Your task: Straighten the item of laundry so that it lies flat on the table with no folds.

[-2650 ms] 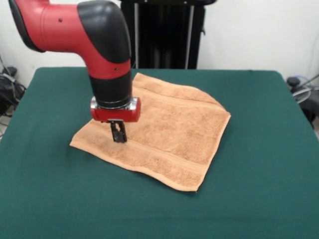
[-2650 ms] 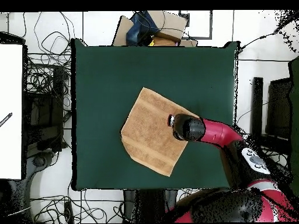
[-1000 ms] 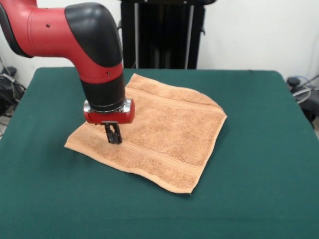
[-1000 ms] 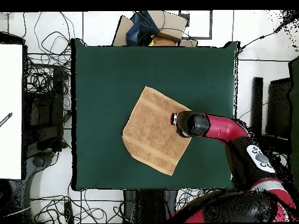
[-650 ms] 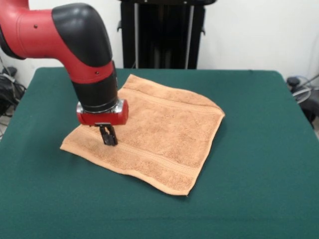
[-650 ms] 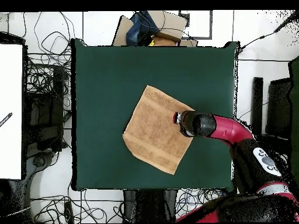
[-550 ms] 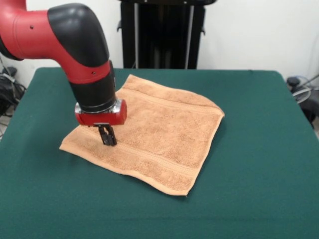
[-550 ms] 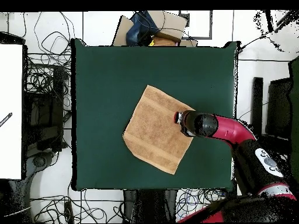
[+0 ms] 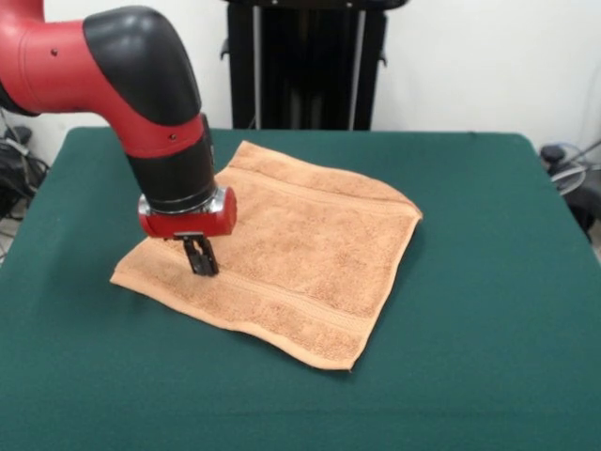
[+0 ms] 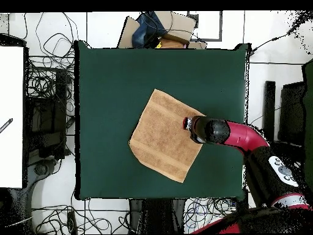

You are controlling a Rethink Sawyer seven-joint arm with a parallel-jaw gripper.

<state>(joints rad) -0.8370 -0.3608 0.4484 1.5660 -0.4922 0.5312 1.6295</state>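
Observation:
The light orange-tan towel [image 9: 300, 254] lies spread out on the dark green table [image 9: 488, 282], turned like a diamond, with woven bands near two edges. Its right corner sits slightly raised with a small fold. My gripper [image 9: 200, 256] stands upright on the towel near its left corner, fingers close together and pinching the cloth. In the overhead view the towel [image 10: 162, 136] is mid-table [image 10: 110, 92], and the arm's head covers its right corner and hides the gripper.
A black stand [image 9: 305, 61] rises behind the table's far edge. Cables lie off the table at the left [image 9: 14, 160] and right [image 9: 563, 164]. In the overhead view a cardboard box [image 10: 159, 27] and a white board [image 10: 11, 116] lie beyond the table.
The gripper has moved left in the front view and dragged the towel with it. The towel's left corner sits further left and the cloth lies flatter.

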